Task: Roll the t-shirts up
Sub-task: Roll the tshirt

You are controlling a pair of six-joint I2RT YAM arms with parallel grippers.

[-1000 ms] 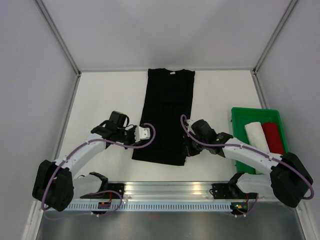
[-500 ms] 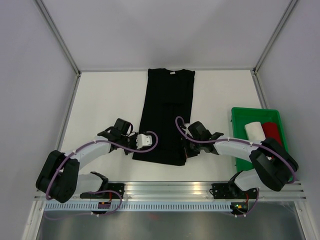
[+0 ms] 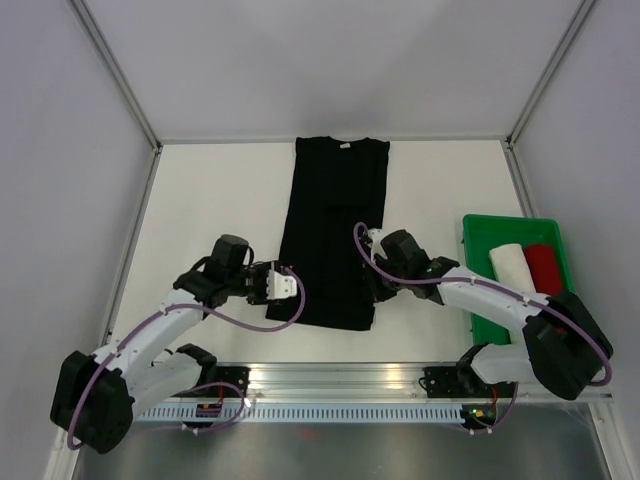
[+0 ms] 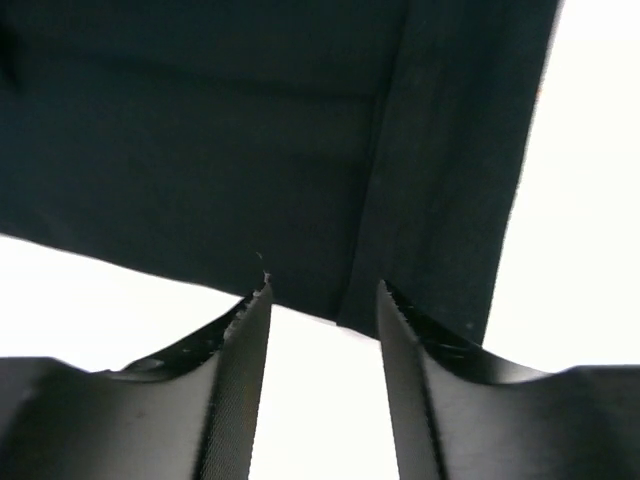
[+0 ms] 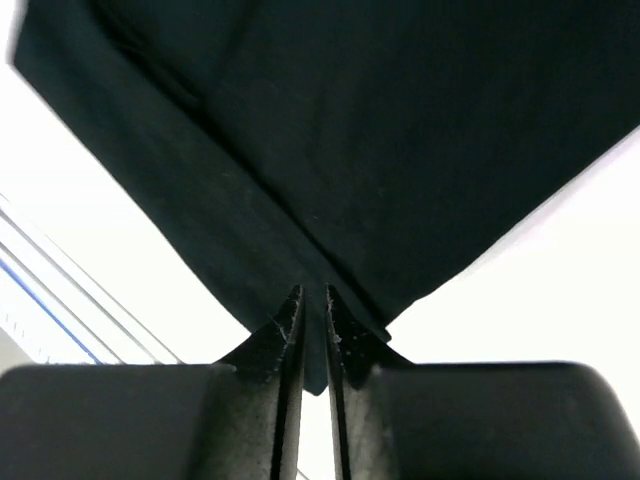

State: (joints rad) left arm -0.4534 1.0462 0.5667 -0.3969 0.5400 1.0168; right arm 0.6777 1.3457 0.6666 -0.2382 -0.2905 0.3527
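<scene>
Near the table's front edge, the folded black t-shirt (image 3: 333,235) lies flat, its hem toward the arms for rolling. Left gripper (image 4: 322,300) stands released at that hem; right gripper (image 5: 311,305) is nearly shut at the hem's corner.

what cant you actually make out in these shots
- Top external: the right tool sits dark against the black t-shirt, so any grip there is hidden.
- Right wrist: near-shut fingers at the hem corner; pinching cloth or not is unclear.
- Top external: the neck label is too small to read.
- Top external: the right arm covers part of the green bin holding the white roll and red roll.
</scene>
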